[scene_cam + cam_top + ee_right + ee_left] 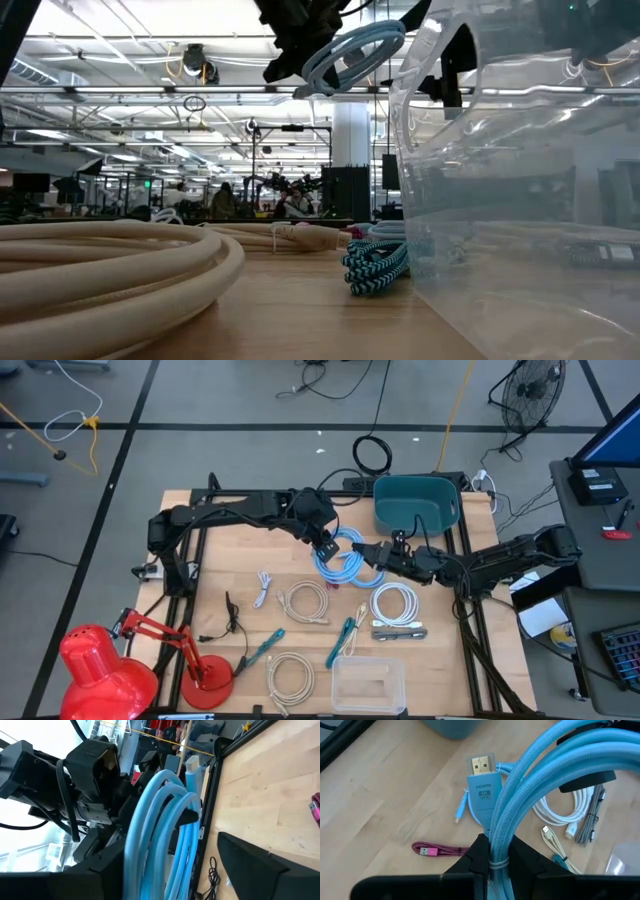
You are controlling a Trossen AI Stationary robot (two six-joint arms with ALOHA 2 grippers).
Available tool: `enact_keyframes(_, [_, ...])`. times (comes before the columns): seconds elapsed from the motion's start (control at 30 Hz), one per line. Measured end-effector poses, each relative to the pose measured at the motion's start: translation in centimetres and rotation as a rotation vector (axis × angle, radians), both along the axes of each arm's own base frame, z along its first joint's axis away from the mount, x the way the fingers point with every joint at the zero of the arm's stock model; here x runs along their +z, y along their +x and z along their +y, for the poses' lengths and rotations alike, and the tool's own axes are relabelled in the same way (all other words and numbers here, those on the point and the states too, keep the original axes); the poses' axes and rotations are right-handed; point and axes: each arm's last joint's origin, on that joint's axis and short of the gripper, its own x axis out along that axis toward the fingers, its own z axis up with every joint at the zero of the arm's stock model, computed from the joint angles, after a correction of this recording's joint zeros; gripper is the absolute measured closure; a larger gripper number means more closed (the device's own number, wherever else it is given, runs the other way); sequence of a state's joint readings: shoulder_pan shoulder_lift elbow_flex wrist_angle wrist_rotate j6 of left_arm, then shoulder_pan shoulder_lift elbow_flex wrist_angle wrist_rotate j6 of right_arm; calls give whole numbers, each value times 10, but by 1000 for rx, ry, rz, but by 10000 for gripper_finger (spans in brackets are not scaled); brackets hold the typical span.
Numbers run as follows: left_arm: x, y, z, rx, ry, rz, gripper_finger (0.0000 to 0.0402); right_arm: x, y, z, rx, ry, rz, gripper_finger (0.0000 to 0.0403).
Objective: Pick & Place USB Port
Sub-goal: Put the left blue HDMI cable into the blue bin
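A light-blue braided cable coil (345, 560) with an HDMI plug (481, 775) hangs above the table's middle, in front of the teal bin (415, 505). My left gripper (327, 547) comes in from the left and is shut on the coil (545, 760). My right gripper (372, 552) reaches in level from the right and is open, with the coil's strands (155, 830) running between its fingers. A pink braided USB cable (432, 851) lies flat on the wood below. My left gripper pinches the coil's bundled strands (499, 837) between its two fingers, beside a pale tie band. The fingers slant down from the table's left. The coil is lifted clear of the table and its HDMI plug end dangles free. My right gripper stands astride the coil's strands; I cannot tell whether its fingers (245, 860) touch them.
White (393, 603) and beige (303, 600) cable coils, a teal-striped cable (375, 265) and a grey braided cable lie on the table's near half. A clear plastic box (368, 685) stands at the near edge and a red lamp (100, 670) at the near left corner.
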State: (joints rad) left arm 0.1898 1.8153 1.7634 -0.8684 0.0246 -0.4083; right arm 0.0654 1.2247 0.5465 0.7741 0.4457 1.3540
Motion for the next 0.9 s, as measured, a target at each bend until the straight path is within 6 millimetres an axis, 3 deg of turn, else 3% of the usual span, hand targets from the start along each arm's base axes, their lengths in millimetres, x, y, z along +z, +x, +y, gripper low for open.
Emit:
enact_keyframes(0.17, [3, -1, 0, -4, 4, 2, 359, 0, 0, 0, 4, 0, 1, 198])
enact_keyframes(0.53, [42, -4, 0, -2, 47, -66, 346, 1, 0, 0, 5, -16, -4, 375])
enact_keyframes(0.73, [60, -14, -9, -98, 27, -77, 262, -4, 0, 0, 6, -26, 40, 373])
enact_keyframes(0.9, [87, -37, -18, -94, 68, -109, 230, 0, -1, -1, -11, -27, 12, 376])
